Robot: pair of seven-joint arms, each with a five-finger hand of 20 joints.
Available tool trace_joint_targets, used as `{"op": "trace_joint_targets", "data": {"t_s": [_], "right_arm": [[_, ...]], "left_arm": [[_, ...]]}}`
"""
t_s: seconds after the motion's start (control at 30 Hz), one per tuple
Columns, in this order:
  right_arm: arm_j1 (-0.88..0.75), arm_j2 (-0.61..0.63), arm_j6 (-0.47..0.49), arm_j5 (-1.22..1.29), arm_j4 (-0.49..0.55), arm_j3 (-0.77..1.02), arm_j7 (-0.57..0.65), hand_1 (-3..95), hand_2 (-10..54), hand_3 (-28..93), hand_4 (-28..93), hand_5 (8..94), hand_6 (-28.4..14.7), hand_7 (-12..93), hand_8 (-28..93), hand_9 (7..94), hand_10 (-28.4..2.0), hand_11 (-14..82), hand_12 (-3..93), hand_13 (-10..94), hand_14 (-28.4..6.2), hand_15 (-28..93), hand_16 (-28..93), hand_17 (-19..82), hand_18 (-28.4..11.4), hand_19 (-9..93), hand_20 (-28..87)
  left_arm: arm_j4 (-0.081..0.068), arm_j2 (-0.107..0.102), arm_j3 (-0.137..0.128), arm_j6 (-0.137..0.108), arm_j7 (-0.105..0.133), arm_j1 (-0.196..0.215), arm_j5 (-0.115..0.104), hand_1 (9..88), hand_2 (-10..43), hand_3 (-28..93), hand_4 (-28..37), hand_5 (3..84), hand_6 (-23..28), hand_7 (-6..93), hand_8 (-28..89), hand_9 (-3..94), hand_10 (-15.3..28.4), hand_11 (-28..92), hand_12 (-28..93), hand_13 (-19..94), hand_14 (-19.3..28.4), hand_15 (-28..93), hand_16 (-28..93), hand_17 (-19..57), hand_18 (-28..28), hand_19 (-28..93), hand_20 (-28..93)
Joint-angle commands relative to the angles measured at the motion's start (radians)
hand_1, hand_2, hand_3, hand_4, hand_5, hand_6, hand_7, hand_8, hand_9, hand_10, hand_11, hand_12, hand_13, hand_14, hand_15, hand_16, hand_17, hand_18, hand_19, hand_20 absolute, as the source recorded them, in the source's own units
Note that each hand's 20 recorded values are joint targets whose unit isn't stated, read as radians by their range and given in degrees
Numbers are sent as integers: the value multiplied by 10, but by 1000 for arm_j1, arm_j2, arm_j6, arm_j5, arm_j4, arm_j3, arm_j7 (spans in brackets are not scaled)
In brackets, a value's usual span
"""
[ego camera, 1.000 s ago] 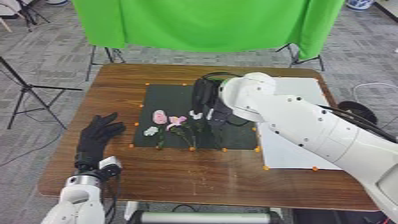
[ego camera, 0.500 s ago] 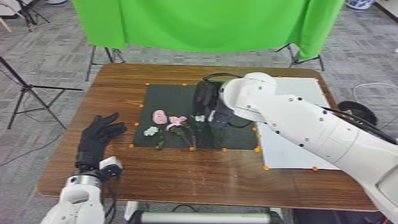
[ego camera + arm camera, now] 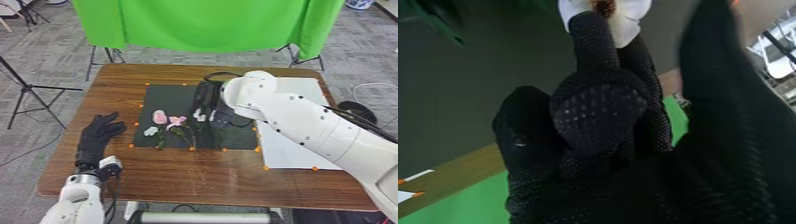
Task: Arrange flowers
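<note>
Pointing away from the robot, the left hand [image 3: 100, 132] is over the left of the worktop [image 3: 178, 175], palm flat, fingers loosely spread, holding nothing. Right of it, a small white flower [image 3: 151, 131], a pink flower [image 3: 160, 117] and a pink open-petalled flower [image 3: 176, 121] lie on the dark mat [image 3: 169, 92]. Farther right, above the mat, the right hand [image 3: 206, 95] angles downward, its fingers at a larger white flower [image 3: 631, 12]. Its arm [image 3: 311, 125] slants in across the white sheet [image 3: 289, 157].
</note>
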State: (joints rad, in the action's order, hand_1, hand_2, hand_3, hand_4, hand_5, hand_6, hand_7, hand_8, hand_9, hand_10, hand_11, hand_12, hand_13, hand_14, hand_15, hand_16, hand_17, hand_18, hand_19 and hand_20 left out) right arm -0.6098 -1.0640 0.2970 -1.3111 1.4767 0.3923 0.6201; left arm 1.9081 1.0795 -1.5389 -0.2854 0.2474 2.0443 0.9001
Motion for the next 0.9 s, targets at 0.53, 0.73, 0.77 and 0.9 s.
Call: {"op": "trace_joint_targets", "data": {"t_s": [0.53, 0.73, 0.77, 0.9], "right_arm": [[-3, 21, -14, 65, 17, 7, 5, 163, 36, 569, -153, 479, -37, 69, -79, 734, -159, 98, 109, 933, -62, 497, 281, 648, -145, 932, 391], [4, 21, 1, 76, 22, 10, -2, 171, 39, 564, -149, 599, -46, 88, -79, 659, -176, 84, 112, 908, -72, 487, 279, 620, -150, 932, 379], [8, 25, 11, 80, 26, 14, -2, 170, 39, 566, -149, 578, -43, 84, -79, 664, -176, 86, 113, 910, -72, 486, 278, 622, -150, 932, 377], [33, 58, 51, 108, 59, 48, -10, 171, 39, 569, -149, 522, -30, 79, -76, 687, -179, 90, 118, 915, -70, 485, 273, 626, -149, 932, 376]], "left_arm": [[-2, -5, -1, 14, -15, 1, 3, 189, 123, 648, -283, 523, 32, 132, -83, 552, 155, 210, 85, 461, 184, 279, -61, 92, 110, 106, 150], [-1, -7, -2, 15, -10, 2, 4, 187, 123, 651, -283, 523, 32, 132, -83, 551, 155, 209, 86, 462, 184, 280, -61, 92, 110, 107, 150], [-1, -6, -1, 14, -7, 1, 2, 187, 123, 651, -283, 523, 32, 132, -83, 551, 155, 210, 86, 461, 184, 281, -61, 92, 110, 107, 151], [2, -4, -4, 12, -2, 6, 2, 187, 123, 650, -283, 523, 32, 133, -83, 551, 155, 210, 85, 462, 185, 283, -61, 91, 110, 107, 150]]}}
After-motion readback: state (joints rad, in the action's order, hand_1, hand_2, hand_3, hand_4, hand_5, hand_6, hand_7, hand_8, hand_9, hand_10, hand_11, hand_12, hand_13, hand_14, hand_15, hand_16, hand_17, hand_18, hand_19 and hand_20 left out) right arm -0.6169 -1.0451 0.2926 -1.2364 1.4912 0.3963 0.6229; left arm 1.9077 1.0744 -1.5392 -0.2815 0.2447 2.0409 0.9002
